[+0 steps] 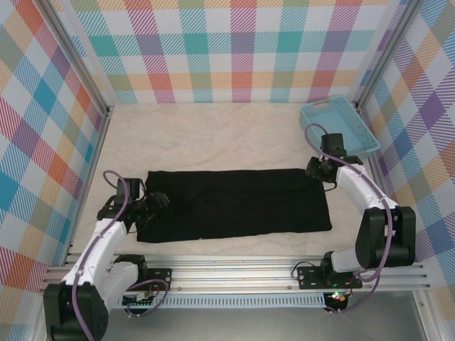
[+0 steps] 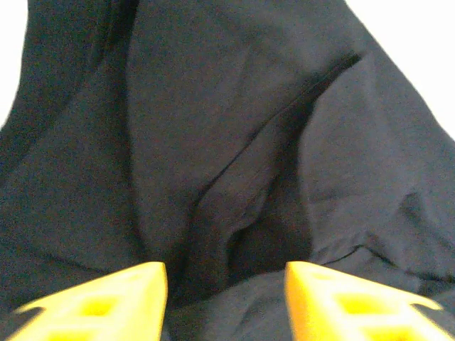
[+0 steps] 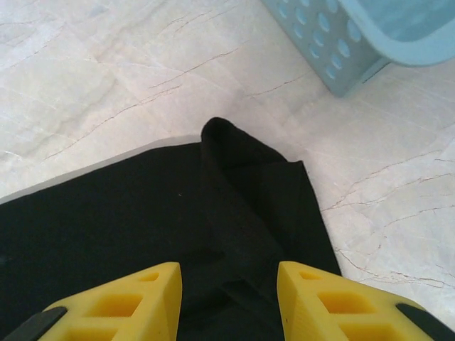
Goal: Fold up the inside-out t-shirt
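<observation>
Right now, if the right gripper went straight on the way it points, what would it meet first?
Probably the raised fold of the t-shirt, just ahead of the right gripper; depth is unclear.

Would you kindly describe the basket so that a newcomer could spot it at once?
On the pale table, walled by checked panels, go to the far right corner. There stands a light blue basket with holes in its sides. It is the only container, clear of the black t-shirt.

Open table stretches behind the t-shirt; a basket occupies the far-right corner.
</observation>
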Available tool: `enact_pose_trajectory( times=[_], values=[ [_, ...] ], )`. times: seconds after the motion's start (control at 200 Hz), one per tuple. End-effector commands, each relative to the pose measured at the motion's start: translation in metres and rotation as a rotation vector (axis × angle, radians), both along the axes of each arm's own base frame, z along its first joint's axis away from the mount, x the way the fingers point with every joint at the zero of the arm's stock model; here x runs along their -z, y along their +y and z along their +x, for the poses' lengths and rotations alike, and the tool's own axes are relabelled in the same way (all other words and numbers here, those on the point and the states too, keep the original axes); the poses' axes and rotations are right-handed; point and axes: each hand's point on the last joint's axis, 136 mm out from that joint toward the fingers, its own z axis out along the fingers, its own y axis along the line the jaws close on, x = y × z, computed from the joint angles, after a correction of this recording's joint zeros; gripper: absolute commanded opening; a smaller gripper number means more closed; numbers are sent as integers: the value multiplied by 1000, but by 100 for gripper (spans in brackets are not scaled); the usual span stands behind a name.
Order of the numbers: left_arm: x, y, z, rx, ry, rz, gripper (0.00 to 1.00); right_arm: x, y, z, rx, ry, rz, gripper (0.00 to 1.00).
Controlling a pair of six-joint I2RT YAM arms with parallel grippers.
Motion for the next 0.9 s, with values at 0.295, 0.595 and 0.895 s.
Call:
enact_pose_trajectory(
  times=[0.295, 0.595, 0.895],
  values=[
    [1, -42, 101, 247, -94, 197, 65, -2, 32, 19, -79, -32, 103, 40],
    [36, -70, 137, 387, -21, 211, 62, -1, 37, 19, -100, -25, 105, 40],
    [33, -97, 120, 485, -30, 92, 41, 7, 40, 22, -100, -9, 125, 41]
  ],
)
